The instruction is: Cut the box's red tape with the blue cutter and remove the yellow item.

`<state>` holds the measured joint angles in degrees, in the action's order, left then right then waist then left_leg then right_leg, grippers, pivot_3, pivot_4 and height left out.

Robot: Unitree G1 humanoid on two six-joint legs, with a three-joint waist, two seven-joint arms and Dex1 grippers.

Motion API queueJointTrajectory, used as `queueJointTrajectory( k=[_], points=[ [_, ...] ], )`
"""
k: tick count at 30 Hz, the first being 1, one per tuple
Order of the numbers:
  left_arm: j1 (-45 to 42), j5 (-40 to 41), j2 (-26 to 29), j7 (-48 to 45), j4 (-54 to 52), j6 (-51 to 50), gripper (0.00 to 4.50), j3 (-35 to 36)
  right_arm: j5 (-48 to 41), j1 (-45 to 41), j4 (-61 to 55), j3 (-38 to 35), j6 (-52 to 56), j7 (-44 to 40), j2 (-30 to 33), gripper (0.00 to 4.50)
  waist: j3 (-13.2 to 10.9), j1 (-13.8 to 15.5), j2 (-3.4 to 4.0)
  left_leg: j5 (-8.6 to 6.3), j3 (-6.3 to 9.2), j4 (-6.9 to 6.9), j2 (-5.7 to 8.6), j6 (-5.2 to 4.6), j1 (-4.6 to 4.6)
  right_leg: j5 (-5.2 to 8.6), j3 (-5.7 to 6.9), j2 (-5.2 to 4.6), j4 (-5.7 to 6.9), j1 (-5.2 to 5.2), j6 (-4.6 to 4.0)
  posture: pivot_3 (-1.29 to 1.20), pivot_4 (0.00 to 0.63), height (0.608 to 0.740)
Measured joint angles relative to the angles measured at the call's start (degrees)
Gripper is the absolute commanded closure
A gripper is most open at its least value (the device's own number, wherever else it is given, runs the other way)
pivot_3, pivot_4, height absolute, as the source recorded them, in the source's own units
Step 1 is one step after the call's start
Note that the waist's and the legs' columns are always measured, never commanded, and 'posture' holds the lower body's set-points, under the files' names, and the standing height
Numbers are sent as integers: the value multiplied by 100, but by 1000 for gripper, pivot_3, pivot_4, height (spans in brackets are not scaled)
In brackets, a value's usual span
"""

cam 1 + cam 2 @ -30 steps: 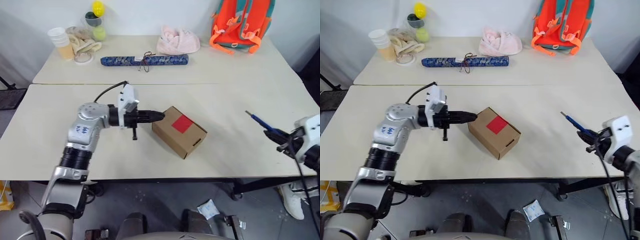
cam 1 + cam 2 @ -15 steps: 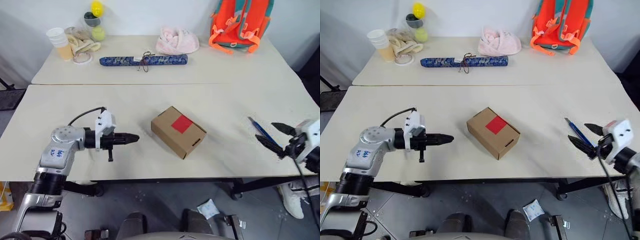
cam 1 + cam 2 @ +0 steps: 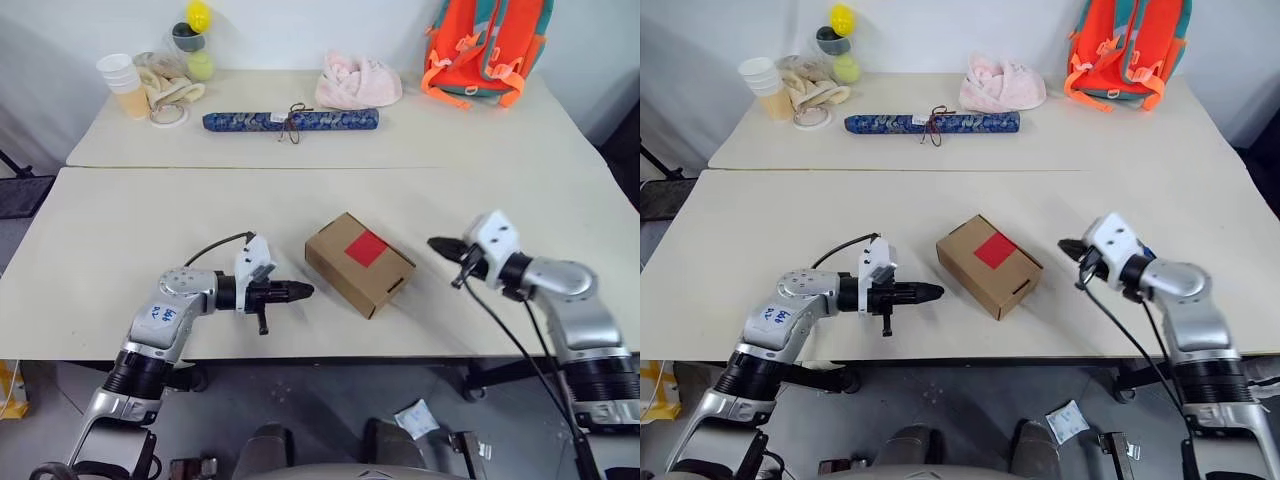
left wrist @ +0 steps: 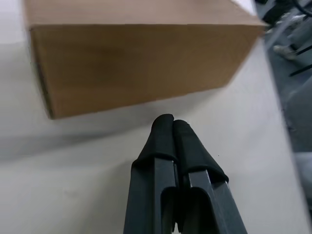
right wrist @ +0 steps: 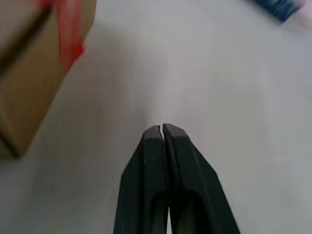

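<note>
A: Where is everything placed?

B: The box (image 3: pixel 358 262) is set at the middle of the near table (image 3: pixel 120 230), with the red tape (image 3: pixel 366 247) already slit on its top. The left gripper (image 3: pixel 306 290) is held just off the box at about 8 o'clock, with its jaws pressed together on nothing. The right gripper (image 3: pixel 433 241) is held at 3 o'clock, near the box but apart from it, likewise pinched closed and empty.

A: And the cutter?

B: The cutter is lying on the right of the near table, mostly hidden by the right arm. The yellow item is presumed to be still inside the box.

A: How should the step be done well?

B: The cutter is already done with, so the right jaws should be opened wide and brought to the box before being closed. The box should be steadied by the left gripper against its near side, so it is not pushed about while it is opened.

A: What about the surroundings?

B: Two pale, smooth tables are butted together. On the far table (image 3: pixel 450 140), a dark patterned roll (image 3: pixel 290 121) is laid at 12 o'clock, a pink cloth (image 3: pixel 358 82) just behind it, an orange backpack (image 3: pixel 485 45) at 1 o'clock and stacked cups (image 3: pixel 122 85) at 10 o'clock.
</note>
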<state>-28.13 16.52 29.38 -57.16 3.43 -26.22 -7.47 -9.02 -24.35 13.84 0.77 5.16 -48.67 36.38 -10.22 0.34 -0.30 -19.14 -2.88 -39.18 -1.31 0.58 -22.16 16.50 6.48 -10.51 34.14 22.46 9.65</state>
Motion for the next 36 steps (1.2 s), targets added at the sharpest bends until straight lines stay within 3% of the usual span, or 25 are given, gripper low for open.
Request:
queueJointTrajectory(
  k=[4, 10, 25, 31, 34, 36],
  points=[
    [-136, -98, -185, 258, 112, -70, 4500, -41, -71, 19, -274, 359, 107, -508, -80, 4459, 0, -45, 0, 0, 1, -2, 0, 0, 2, 0, 0, 1, 2, -1, 0, 0, 150, 740],
    [-106, -129, -86, 317, 154, -167, 4500, -48, -418, 339, -1542, 585, 1078, -934, -38, 4459, 0, -40, 0, 0, 1, -2, -2, 0, 3, 0, 0, 1, 3, 0, 0, 0, 150, 740],
    [4, -93, 332, 138, 146, -265, 4500, 30, -616, 829, -3100, 964, 2521, -578, -167, 4459, 0, -28, 0, 0, 1, -5, -1, 0, 3, 0, 0, 1, 5, -1, 0, 0, 150, 740],
    [-56, -82, 537, -117, 355, -213, 4500, 108, -1068, 937, -3495, 769, 3014, -536, -122, 4459, 0, -18, 0, 0, 1, -5, -1, 0, 2, 0, 0, 1, 5, 0, 0, 0, 150, 740],
    [-139, -3, 905, -592, 435, -188, 4500, 133, -1308, 1040, -3843, 475, 3452, -492, 230, 4459, 0, -14, -1, -1, 1, -4, -1, 1, 0, 0, 0, 1, 4, 2, 0, 0, 150, 740],
    [-303, 142, 1281, -1109, 440, -210, 4500, 204, -1577, 1153, -4040, 90, 4021, -434, 532, 4113, -2, 2, -3, -1, 1, -3, -1, 1, -2, 0, 0, 1, 2, 2, 0, 0, 150, 740]
  ],
)
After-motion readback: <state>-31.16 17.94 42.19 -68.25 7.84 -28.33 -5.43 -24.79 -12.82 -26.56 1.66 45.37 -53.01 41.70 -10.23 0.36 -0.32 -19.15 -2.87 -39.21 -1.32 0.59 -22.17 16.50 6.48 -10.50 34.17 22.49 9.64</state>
